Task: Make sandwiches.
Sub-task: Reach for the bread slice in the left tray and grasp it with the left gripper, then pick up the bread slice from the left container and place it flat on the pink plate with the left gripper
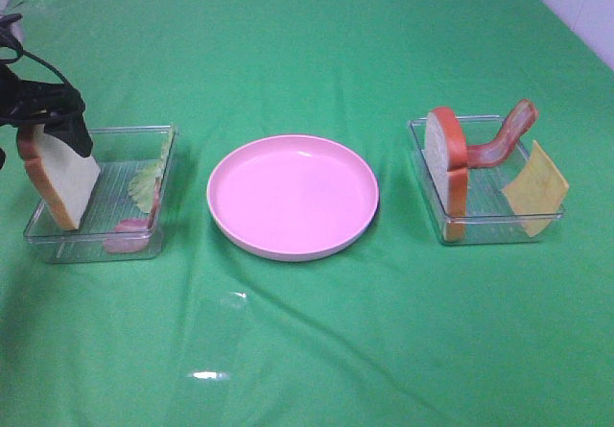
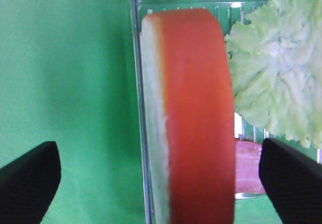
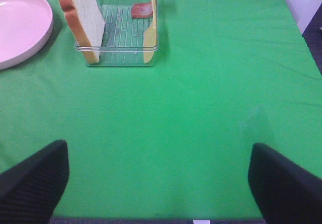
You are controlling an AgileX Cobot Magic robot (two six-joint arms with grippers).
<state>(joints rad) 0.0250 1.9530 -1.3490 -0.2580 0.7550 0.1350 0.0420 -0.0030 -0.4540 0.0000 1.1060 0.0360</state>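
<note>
Left gripper (image 2: pixel 161 181), jaws wide, straddles the upright bread slice (image 1: pixel 65 182) in the tray (image 1: pixel 91 251) by the worktop's left edge, not yet touching. The slice is probably light, stiff and smooth-crusted; pinch its flat faces near the top. Right gripper (image 3: pixel 158 183) hangs wide and empty near the front edge.
</note>
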